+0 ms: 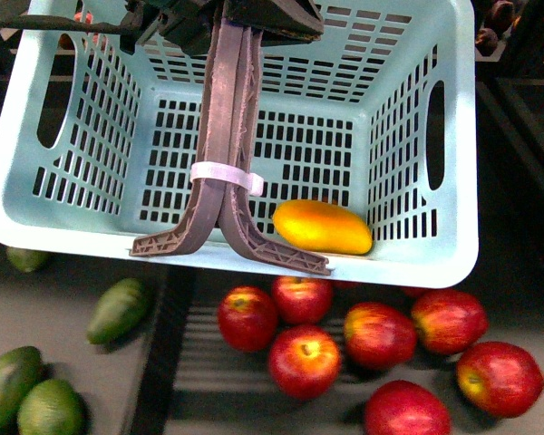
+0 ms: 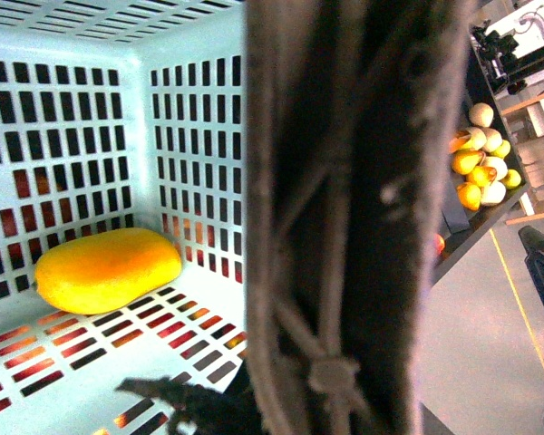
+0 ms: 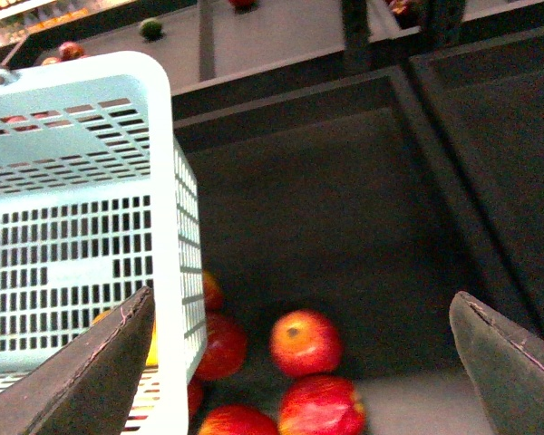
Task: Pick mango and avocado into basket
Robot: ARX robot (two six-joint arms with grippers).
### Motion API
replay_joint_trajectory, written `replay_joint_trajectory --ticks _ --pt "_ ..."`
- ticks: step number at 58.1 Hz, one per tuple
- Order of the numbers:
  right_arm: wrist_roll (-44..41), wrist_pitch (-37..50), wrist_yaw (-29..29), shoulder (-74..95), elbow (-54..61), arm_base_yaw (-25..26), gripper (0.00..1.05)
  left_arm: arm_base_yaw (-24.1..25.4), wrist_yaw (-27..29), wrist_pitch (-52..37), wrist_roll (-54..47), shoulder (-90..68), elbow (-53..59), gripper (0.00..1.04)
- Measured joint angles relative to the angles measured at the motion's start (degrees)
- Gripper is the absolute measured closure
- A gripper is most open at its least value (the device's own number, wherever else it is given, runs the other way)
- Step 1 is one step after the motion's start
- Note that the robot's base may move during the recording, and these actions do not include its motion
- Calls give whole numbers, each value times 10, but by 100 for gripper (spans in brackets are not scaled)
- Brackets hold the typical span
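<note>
- The left gripper (image 1: 219, 20) is gripping the handles (image 1: 228, 118) at their upper end, with the jaws closed on them.
- The right gripper (image 3: 301, 308) is pointing downward, its two fingers (image 3: 109, 362) spread wide apart and holding nothing.

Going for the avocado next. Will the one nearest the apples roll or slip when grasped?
Probably rolls if nudged: the avocado is an oval lying loose on the grey surface. Its smooth skin may slip; gripping across its narrow width seems safest.
</note>
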State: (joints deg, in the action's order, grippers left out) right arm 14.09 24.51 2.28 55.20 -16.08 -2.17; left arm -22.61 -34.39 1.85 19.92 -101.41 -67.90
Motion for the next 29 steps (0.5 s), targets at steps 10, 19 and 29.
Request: replay_joint_trajectory --ticks 10,19,29 --pt "0 0 0 0 0 0 9 0 0 0 1 0 0 101" --pt "0 0 -1 0 0 0 9 1 4 0 0 0 0 101" --pt "0 0 -1 0 0 0 9 1 0 0 1 0 0 101"
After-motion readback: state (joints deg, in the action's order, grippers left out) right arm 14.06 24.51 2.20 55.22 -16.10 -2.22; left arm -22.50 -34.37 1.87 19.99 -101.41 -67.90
